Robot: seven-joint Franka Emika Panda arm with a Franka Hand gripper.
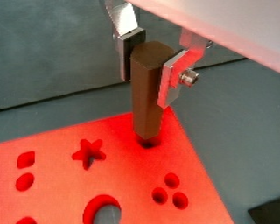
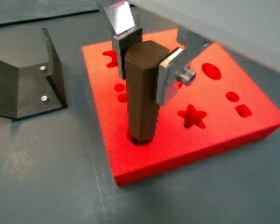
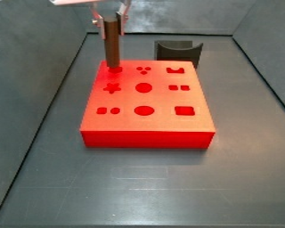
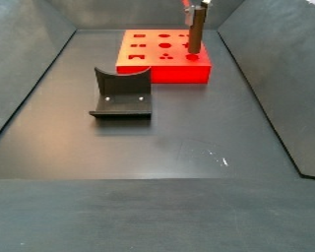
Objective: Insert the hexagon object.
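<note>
The hexagon object (image 1: 146,96) is a slim brown peg standing upright. My gripper (image 1: 149,70) is shut on its upper end, one silver finger on each side. The peg's lower end is just above a hole near a corner of the red block (image 1: 60,175), next to the star-shaped hole (image 1: 88,153). The peg (image 2: 143,96), gripper (image 2: 149,66) and block (image 2: 224,122) show the same in both wrist views. In both side views the gripper (image 3: 110,16) (image 4: 196,6) holds the peg (image 3: 110,44) (image 4: 195,30) over the block's (image 3: 145,125) (image 4: 160,69) corner.
The red block has several other shaped holes, among them round ones (image 3: 144,87) and a square one (image 3: 185,110). The dark fixture (image 4: 121,94) stands on the grey floor beside the block and shows in a wrist view (image 2: 20,79). Sloping grey walls (image 3: 38,134) enclose the floor.
</note>
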